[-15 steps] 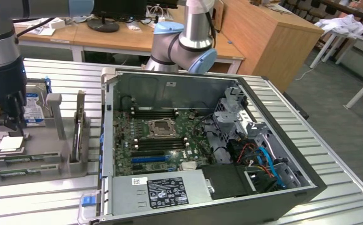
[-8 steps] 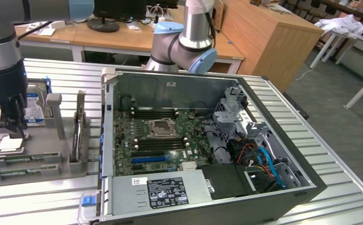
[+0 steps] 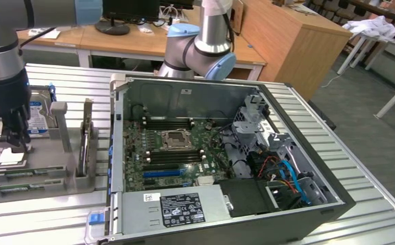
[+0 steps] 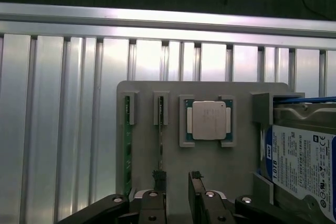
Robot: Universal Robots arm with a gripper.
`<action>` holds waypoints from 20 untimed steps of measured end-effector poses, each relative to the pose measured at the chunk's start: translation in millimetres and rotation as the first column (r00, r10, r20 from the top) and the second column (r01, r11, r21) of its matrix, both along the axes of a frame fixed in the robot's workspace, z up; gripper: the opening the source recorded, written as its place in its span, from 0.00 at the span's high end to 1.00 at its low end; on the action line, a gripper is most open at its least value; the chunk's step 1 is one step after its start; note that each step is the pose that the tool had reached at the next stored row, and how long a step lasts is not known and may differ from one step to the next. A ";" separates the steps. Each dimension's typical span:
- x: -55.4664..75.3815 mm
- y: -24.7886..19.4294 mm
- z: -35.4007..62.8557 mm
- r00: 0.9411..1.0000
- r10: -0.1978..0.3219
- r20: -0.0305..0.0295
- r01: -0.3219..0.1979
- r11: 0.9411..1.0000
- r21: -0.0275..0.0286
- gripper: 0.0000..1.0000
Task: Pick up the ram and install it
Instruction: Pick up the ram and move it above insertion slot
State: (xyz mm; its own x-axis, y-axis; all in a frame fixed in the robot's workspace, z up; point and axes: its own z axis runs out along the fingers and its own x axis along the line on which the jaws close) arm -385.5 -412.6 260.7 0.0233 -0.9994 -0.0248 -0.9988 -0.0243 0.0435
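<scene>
- Where it stands on edge in a slot of the grey fixture, the ram sits at the exterior view's left, low in frame, beside the CPU.
- Long axis: square to the line between the fingertips.
- Gripper: jaws apart, empty, close over the fixture.
- The ram's near end lines up with one fingertip, off the gap's centre.
- A second stick stands parallel, farther from the CPU.

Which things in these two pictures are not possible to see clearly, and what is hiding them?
- Ram stick, wrist view: seen edge-on, chips hidden; one end lies behind a gripper finger.
- Hard drive, wrist view: cut off by the picture edge.
- Power supply label, exterior view: print too small to read.
</scene>
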 end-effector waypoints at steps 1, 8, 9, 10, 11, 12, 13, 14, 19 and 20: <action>0.0 0.0 -0.8 1.000 0.000 0.000 0.000 1.000 0.000 0.69; 0.0 0.0 -5.2 1.000 0.000 0.000 0.000 1.000 0.000 0.69; 0.0 0.0 -5.2 1.000 0.000 0.000 0.000 1.000 0.000 0.69; 0.0 0.0 -5.2 1.000 0.000 0.000 0.000 1.000 0.000 0.69; 0.0 0.0 -5.3 1.000 0.000 0.000 0.000 1.000 0.000 0.69; 0.0 0.0 -5.3 1.000 0.000 0.000 0.000 1.000 0.000 0.69; 0.0 0.0 -5.3 1.000 0.000 0.000 0.000 1.000 0.000 0.69; 0.1 -0.3 -5.4 1.000 0.000 0.000 0.000 1.000 0.000 0.69; -0.1 -5.7 -5.4 1.000 0.000 0.000 0.000 1.000 0.000 0.69; -0.1 -6.9 -5.3 1.000 0.000 0.000 0.000 1.000 0.000 0.69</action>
State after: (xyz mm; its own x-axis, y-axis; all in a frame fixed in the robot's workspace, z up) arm -385.6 -419.5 255.3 0.0233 -0.9994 -0.0249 -0.9988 -0.0243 0.0435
